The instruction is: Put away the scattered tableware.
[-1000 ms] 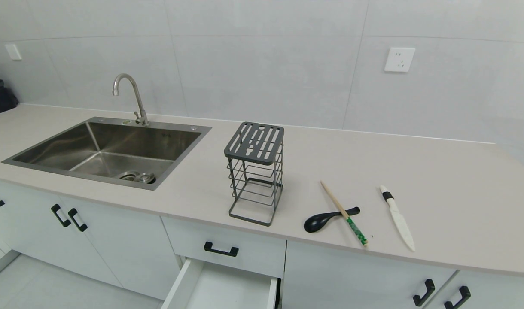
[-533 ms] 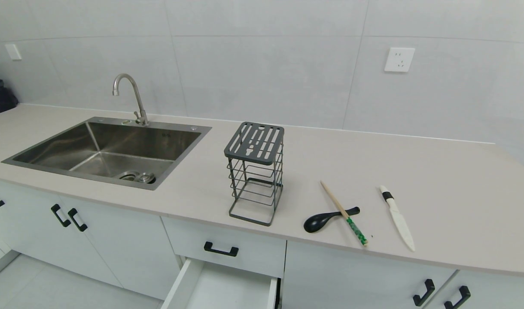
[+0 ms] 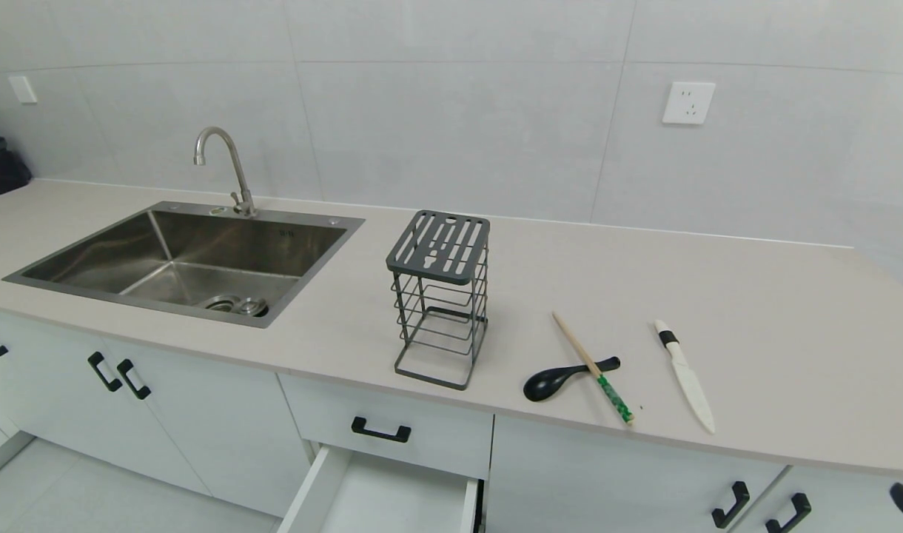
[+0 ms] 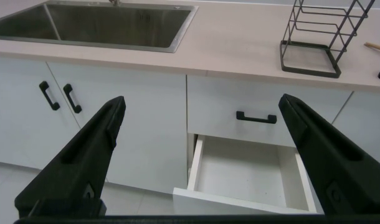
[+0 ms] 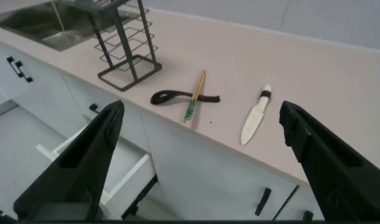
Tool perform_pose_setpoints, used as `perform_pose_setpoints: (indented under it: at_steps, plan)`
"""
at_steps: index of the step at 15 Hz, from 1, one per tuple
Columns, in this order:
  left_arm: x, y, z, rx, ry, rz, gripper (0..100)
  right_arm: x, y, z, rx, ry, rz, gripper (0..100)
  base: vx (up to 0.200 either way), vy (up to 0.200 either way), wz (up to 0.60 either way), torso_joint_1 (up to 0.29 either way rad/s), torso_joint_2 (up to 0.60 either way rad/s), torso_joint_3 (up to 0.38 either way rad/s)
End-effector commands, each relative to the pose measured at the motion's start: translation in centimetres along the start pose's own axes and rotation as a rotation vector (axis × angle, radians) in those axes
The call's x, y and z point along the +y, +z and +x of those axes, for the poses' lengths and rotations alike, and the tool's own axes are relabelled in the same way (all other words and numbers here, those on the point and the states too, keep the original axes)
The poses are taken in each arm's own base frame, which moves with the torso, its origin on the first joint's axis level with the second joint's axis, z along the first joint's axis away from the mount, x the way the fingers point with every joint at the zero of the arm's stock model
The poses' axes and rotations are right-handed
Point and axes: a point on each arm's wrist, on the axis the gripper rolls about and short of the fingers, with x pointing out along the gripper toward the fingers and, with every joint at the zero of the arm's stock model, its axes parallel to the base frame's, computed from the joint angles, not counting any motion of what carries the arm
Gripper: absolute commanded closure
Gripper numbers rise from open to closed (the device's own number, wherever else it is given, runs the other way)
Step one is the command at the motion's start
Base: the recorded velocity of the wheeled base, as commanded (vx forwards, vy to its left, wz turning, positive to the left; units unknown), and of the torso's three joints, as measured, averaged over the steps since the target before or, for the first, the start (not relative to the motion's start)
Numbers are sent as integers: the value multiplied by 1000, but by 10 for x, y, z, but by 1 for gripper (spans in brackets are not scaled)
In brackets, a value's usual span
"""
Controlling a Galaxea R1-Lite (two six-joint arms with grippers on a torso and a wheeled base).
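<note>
Nothing is lifted yet: my left claw [image 4: 201, 102] and right claw [image 5: 201, 107] are both spread wide and empty, while the spoon [image 3: 562, 379], chopsticks [image 3: 592, 366] and knife [image 3: 685, 374] lie on the desk [image 3: 644, 281] at the rack's [image 3: 438, 296] four o'clock, so I judge the right claw's reach comes next.

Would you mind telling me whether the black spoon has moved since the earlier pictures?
No. The black spoon lies where it was, right of the rack, under the chopsticks.
</note>
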Motion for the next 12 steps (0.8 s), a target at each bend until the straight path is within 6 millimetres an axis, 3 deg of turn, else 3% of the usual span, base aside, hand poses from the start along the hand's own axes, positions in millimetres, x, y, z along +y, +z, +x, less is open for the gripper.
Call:
perform_pose_setpoints:
  at_steps: [1,2,3,4,6,7,9,12]
  plan:
    - [0,0,0,1,0,0,0,-10,13,35,153,54,43,0,0,0,0,0,0,0]
    - [0,0,0,2,0,0,0,-17,20,63,241,67,67,0,0,0,0,0,0,0]
    - [0,0,0,2,0,0,0,-18,21,65,246,67,67,0,0,0,0,0,0,0]
    - [0,0,0,1,0,0,0,-26,24,89,317,42,30,0,0,0,0,0,0,0]
    - [0,0,0,2,0,0,0,-29,24,116,379,62,-11,0,0,0,0,0,0,0]
    - [0,0,0,2,0,0,0,-29,24,116,379,62,-11,0,0,0,0,0,0,0]
    - [0,0,0,2,0,0,0,-25,14,159,467,106,-24,0,0,0,0,0,0,0]
    - [0,0,0,2,0,0,0,-19,4,196,466,123,-52,0,0,0,0,0,0,0]
